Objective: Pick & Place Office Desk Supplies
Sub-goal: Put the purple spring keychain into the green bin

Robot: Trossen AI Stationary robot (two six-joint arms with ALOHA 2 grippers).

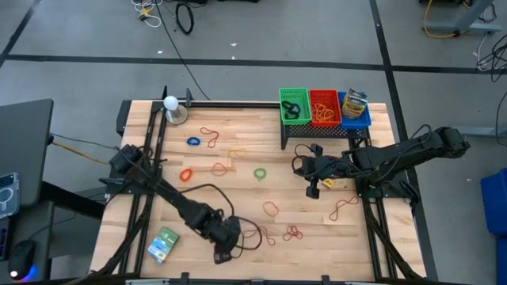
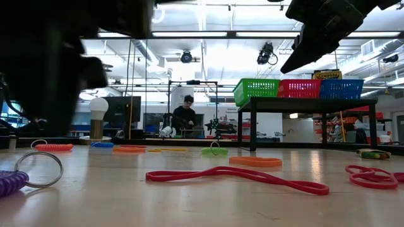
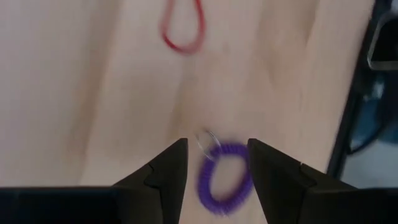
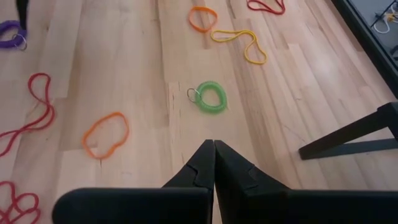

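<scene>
A purple coil ring point(image 3: 225, 180) with a small metal ring point(image 3: 208, 142) lies flat on the wooden table near its front edge; the low view shows the coil point(image 2: 9, 183) there too. My left gripper point(image 3: 217, 146) is open above it, one finger on either side of the coil, and stands at the table's near edge point(image 1: 223, 253). My right gripper point(image 4: 214, 146) is shut on nothing and hovers above the table's right half point(image 1: 313, 190). A green coil ring point(image 4: 210, 96) lies beyond it.
Green point(image 1: 294, 105), red point(image 1: 324, 107) and blue point(image 1: 354, 108) baskets sit on a black stand at the far right. A green packet point(image 1: 163, 244) lies near the front left. Red and orange bands point(image 1: 271, 208) are scattered about. A white ball on a metal base point(image 1: 172, 107) stands far left.
</scene>
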